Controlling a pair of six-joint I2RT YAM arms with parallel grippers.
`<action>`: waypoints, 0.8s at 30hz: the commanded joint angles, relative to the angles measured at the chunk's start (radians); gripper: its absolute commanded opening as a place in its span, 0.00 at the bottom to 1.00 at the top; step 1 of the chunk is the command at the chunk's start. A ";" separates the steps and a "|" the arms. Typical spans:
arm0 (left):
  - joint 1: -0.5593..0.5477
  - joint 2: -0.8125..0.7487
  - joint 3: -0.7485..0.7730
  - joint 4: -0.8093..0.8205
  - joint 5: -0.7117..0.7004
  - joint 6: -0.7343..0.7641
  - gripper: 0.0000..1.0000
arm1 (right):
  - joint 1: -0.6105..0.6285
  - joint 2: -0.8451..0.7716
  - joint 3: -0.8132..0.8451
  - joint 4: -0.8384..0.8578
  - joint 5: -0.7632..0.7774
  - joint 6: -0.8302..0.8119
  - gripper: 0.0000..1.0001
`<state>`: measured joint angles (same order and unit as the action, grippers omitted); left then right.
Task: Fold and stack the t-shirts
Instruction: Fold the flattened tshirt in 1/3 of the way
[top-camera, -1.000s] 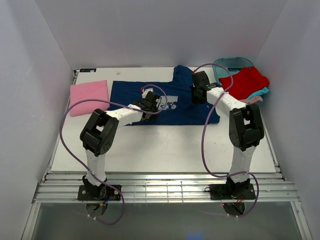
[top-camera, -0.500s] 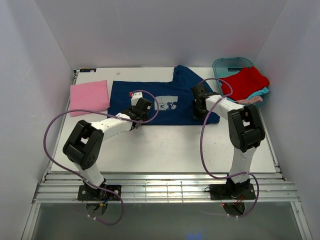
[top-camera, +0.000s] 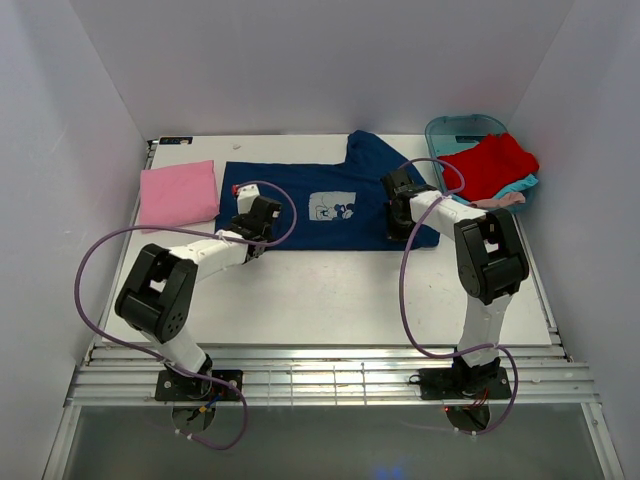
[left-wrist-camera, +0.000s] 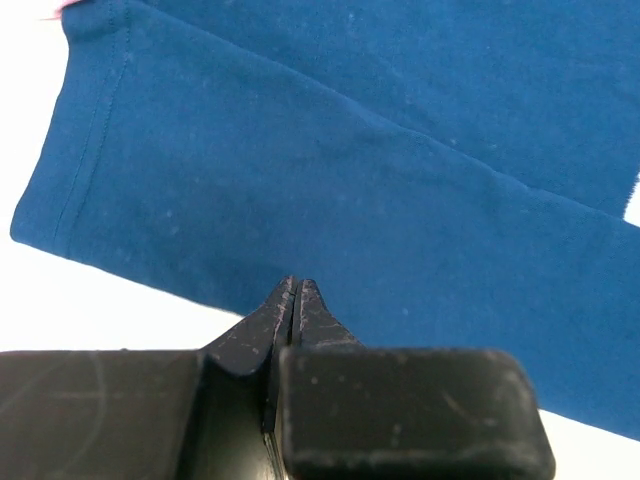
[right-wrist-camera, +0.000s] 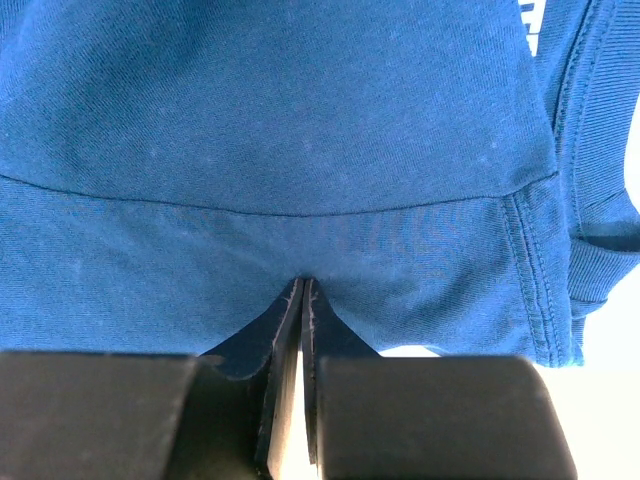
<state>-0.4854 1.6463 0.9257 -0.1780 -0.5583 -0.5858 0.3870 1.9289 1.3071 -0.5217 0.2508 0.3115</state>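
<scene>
A navy blue t-shirt (top-camera: 340, 200) with a pale square print (top-camera: 331, 207) lies spread flat in the middle of the table. My left gripper (top-camera: 258, 216) is shut, its tips moving just above the shirt's left part near the front hem (left-wrist-camera: 297, 285). My right gripper (top-camera: 398, 208) is shut, its tips pressed on the shirt's right part beside a sleeve seam (right-wrist-camera: 303, 283). Neither holds a fold of cloth. A folded pink t-shirt (top-camera: 178, 193) lies at the left. A red t-shirt (top-camera: 490, 163) and a teal one (top-camera: 522, 186) lie heaped at the right.
A teal plastic tub (top-camera: 462, 128) stands at the back right, under the heap of shirts. A pale pink cloth (top-camera: 500, 200) pokes out below the heap. White walls close in three sides. Purple cables loop from both arms over the table's near half.
My left gripper has moved left across the navy shirt, from beside the print to its left part. My right gripper has moved nearer, from the middle of the shirt's right part to its right front.
</scene>
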 joint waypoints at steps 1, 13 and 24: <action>0.013 0.015 -0.007 0.052 -0.017 0.030 0.10 | 0.001 0.047 0.001 -0.032 0.025 0.009 0.08; 0.018 0.055 -0.086 -0.011 -0.049 -0.075 0.03 | 0.001 -0.010 -0.103 -0.034 0.002 0.009 0.08; 0.016 -0.016 -0.148 -0.052 -0.054 -0.129 0.01 | 0.004 -0.057 -0.170 -0.043 -0.022 0.018 0.08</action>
<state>-0.4732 1.6722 0.8207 -0.1455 -0.6060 -0.6853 0.3885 1.8610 1.1999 -0.4412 0.2497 0.3172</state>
